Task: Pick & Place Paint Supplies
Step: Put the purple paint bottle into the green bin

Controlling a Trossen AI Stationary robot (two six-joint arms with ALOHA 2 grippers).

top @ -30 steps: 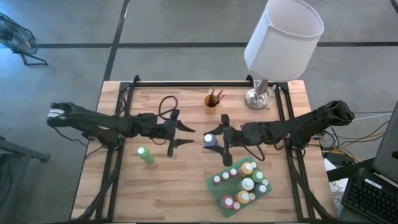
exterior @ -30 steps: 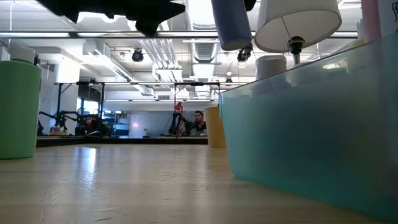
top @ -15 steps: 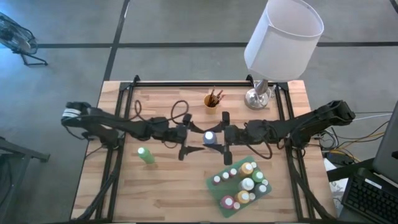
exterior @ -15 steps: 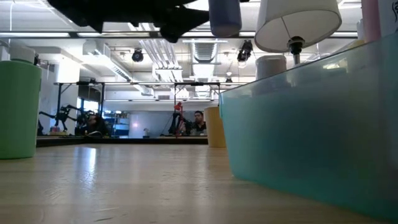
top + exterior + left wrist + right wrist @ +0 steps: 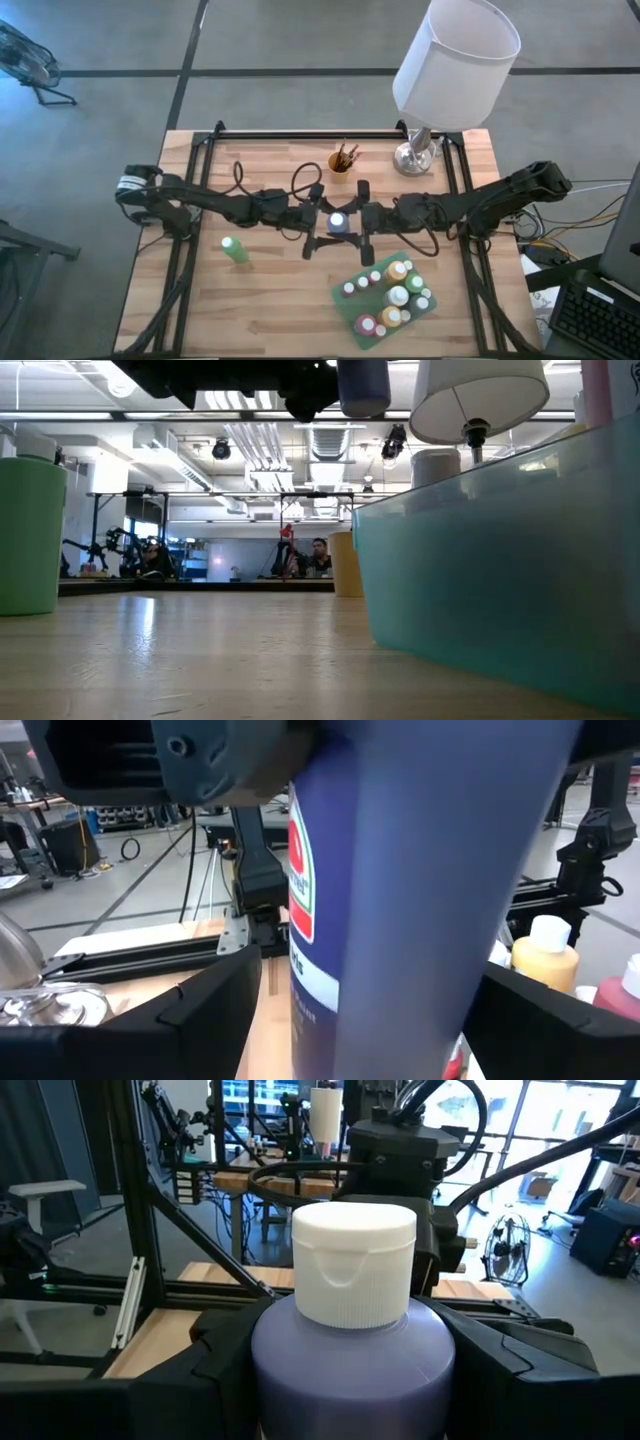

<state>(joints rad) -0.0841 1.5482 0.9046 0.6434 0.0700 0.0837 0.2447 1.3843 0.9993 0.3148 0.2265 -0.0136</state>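
A purple paint bottle [image 5: 338, 220] with a white cap [image 5: 354, 1262] hangs upright above the table's middle, with my right gripper [image 5: 352, 220] shut on it. My left gripper [image 5: 322, 221] is open and level. Its two fingers [image 5: 200, 1015] stand either side of the same bottle [image 5: 420, 870]; whether they touch it I cannot tell. In the low view the bottle's bottom [image 5: 362, 385] is well clear of the tabletop. A green bottle [image 5: 234, 249] stands alone on the table's left half. A green tray [image 5: 362, 315] holds several more bottles. My right gripper pinches the purple bottle's body [image 5: 290, 1365] below the cap, one finger [image 5: 205, 1370] on each side. The fingers come in level from the table's right side. The bottle stays upright, cap up, lifted clear of the table.
A yellow cup [image 5: 341, 160] of brushes stands toward the far edge, beside a white-shaded lamp [image 5: 455, 55] on a silver base. The tray [image 5: 500, 560] fills the near right. Bare wood lies at the near left, around the green bottle [image 5: 30, 530].
My left gripper has travelled toward the table's right edge, up to the purple bottle, and has opened wider; its fingers now flank the bottle. My right gripper has kept the bottle in place.
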